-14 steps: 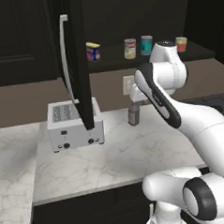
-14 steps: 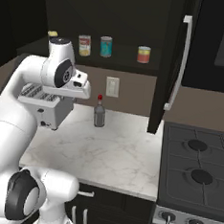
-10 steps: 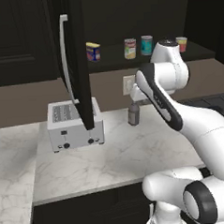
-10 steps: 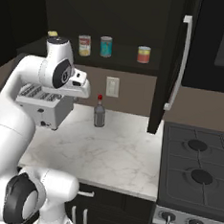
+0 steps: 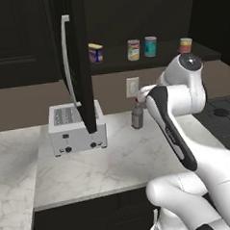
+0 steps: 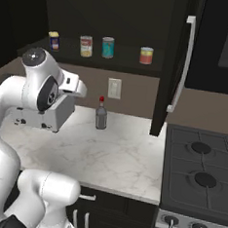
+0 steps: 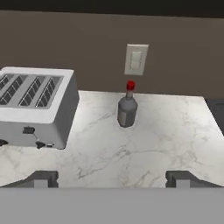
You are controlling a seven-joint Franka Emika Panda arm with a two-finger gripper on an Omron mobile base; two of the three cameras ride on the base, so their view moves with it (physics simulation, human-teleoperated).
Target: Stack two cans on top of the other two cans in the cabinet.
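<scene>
Gripper (image 7: 112,179), fingers spread and empty, faces the bottle (image 7: 127,107) mid-worktop (image 7: 144,148). Above, on the cabinet (image 6: 174,62) shelf, stand four separate cans: yellow can (image 6: 54,41) at the left end, labelled can (image 6: 86,46), teal can (image 6: 107,47), red-orange can (image 6: 146,55). Probably rigid, smooth, light; best pinched across the cylindrical sides, mid-height.
</scene>
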